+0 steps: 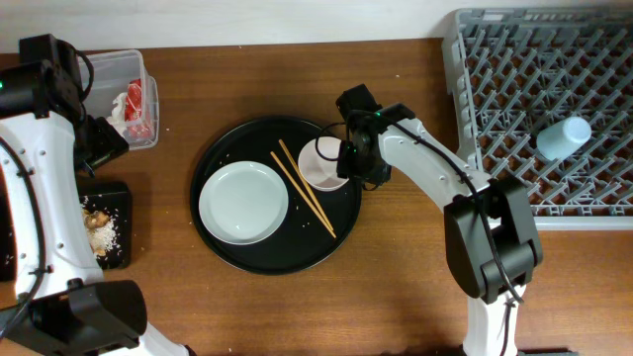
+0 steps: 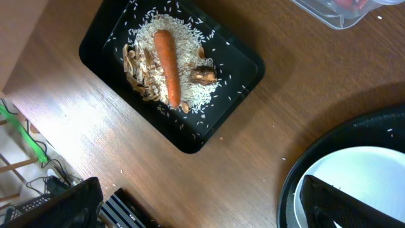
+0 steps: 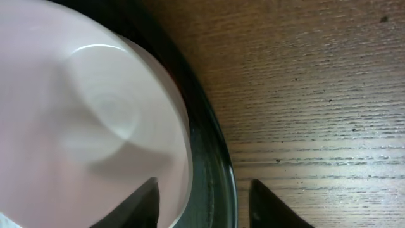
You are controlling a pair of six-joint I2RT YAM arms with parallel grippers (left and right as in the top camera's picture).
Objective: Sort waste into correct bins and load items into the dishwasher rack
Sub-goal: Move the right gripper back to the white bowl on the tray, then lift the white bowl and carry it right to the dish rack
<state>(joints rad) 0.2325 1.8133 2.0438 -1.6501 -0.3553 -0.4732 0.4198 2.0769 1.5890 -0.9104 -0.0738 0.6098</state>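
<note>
Straddling small bowl rim, right pincer partly open; bowl likely stiff, slippery, fragile; pinch wall between jaws.

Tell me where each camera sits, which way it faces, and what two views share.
Overhead: above the table, facing straight down on the round black tray, the dishwasher rack, the left arm and the right arm.
Left wrist: on the left arm, facing down on the flat black tray with the carrot; own fingers at the bottom.
Right wrist: close over the small pale bowl; own fingertips at the bottom.
Shared: overhead and left wrist both show the white plate and the flat black tray.
</note>
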